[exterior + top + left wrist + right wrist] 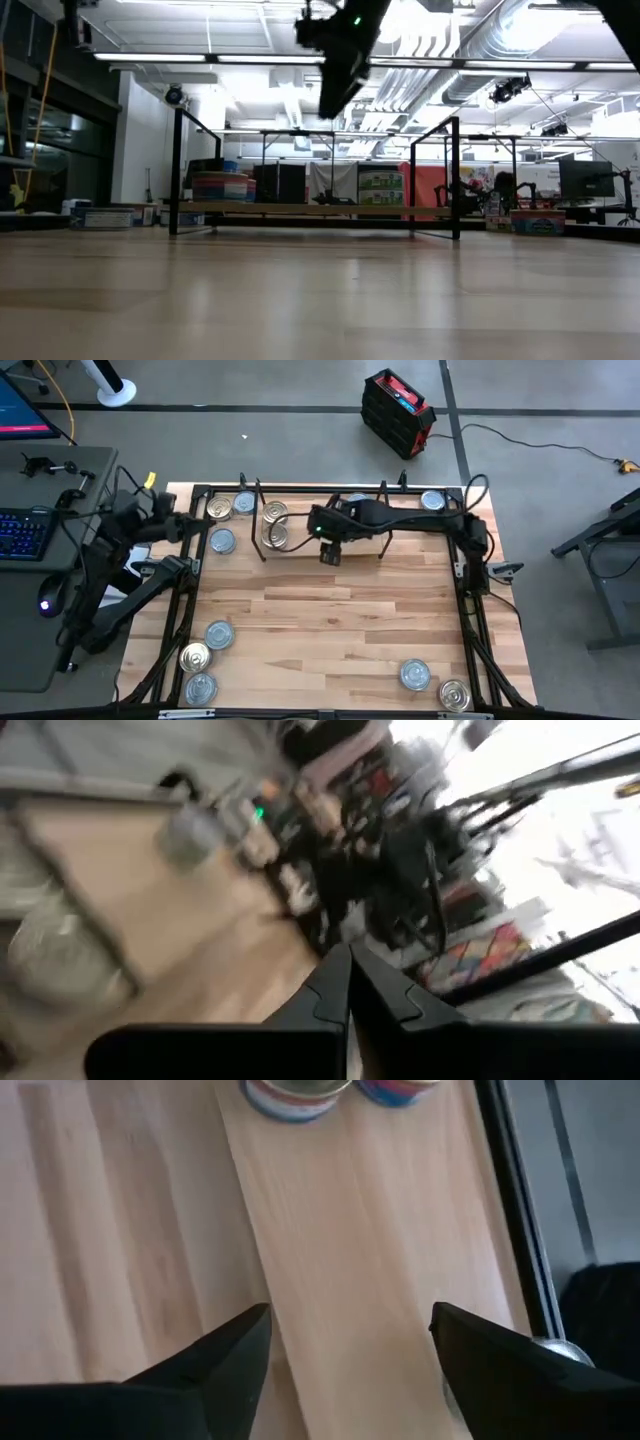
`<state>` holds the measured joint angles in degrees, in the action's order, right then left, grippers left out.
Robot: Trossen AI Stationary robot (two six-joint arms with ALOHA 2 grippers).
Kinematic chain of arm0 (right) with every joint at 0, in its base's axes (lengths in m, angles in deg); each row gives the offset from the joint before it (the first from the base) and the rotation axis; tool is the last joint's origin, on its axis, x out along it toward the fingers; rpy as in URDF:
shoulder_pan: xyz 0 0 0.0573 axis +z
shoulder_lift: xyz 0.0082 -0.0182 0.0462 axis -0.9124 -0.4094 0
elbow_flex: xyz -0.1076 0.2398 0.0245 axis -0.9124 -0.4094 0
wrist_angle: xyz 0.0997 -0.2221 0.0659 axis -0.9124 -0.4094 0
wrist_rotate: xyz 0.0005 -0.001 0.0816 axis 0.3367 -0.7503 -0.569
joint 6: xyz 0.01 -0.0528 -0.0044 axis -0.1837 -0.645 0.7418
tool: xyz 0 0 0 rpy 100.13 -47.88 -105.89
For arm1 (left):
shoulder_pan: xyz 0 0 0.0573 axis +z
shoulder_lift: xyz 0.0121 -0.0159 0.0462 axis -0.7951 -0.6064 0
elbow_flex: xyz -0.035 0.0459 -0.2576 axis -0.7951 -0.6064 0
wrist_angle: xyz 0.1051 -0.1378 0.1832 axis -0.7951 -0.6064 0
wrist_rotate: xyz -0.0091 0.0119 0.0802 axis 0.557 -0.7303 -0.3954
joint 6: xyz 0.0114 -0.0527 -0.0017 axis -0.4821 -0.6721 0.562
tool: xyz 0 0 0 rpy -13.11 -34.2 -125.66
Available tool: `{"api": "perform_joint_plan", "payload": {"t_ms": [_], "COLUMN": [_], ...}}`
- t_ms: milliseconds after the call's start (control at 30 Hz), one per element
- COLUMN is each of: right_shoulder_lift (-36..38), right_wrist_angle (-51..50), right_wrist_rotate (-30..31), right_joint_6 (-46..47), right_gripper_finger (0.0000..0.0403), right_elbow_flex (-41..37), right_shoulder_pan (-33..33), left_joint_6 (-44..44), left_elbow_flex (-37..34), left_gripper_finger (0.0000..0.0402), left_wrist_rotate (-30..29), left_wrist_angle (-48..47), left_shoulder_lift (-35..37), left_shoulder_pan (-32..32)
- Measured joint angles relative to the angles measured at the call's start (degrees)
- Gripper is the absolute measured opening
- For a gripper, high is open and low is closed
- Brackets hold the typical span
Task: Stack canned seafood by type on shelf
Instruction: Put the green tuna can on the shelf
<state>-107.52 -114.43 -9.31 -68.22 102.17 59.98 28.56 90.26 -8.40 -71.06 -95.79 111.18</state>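
No label or writing on the tins can be read. At the counter's (330, 610) left edge, the left end effector (345, 982) has its fingers pressed together, holding nothing. Near it lie three round flat tins (200, 658), gold and silver-blue lidded; more sit at the shelf's (300, 545) left end. The shelf, a light-wood board with black brackets, runs along the far side. Above it the right end effector (350, 1330) hangs with fingers spread, empty, two tins (295, 1095) just ahead. Two more tins (432, 682) lie near right.
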Motion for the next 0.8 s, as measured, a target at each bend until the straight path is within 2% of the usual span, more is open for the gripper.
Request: {"api": "perform_joint_plan", "payload": {"t_ms": [100, 233, 333, 433, 533, 633, 800], "right_shoulder_lift": [3.0, 5.8, 7.6, 9.6, 11.4, 13.8, 16.4], "right_wrist_angle": [-0.3, -1.1, -2.1, -4.0, -7.3, -12.2, -18.3], "right_wrist_rotate": [0.4, 1.7, 2.8, 2.8, 2.4, 0.5, -4.0], "right_joint_6": [2.5, 6.8, 10.3, 13.6, 16.2, 19.9, 26.0], "right_gripper_finger": [0.0262, 0.0261, 0.0261, 0.0261, 0.0261, 0.0261, 0.0259], "right_elbow_flex": [0.0, 0.0, 0.0, 0.0, 0.0, 0.0, -1.4], "right_shoulder_pan": [0.2, 0.1, 0.0, 0.0, 0.1, 0.8, 7.3], "left_joint_6": [-4.3, -6.6, -6.4, -4.5, -1.4, 1.7, 4.3], "left_elbow_flex": [-1.2, -1.7, -1.6, -1.6, -1.7, -1.6, -1.7], "left_gripper_finger": [0.0, 0.0, 0.0, 0.0, 0.0, 0.0, 0.0], "left_wrist_rotate": [-2.8, -6.5, -9.9, -16.5, -21.7, -25.8, -34.1], "left_wrist_angle": [12.9, 25.7, 33.1, 38.4, 40.5, 37.7, 32.8], "left_shoulder_lift": [-2.3, -10.3, -18.4, -27.1, -33.7, -37.9, -40.0], "left_shoulder_pan": [-2.1, -8.0, -17.3, -30.8, -44.7, -56.6, -71.0]}}
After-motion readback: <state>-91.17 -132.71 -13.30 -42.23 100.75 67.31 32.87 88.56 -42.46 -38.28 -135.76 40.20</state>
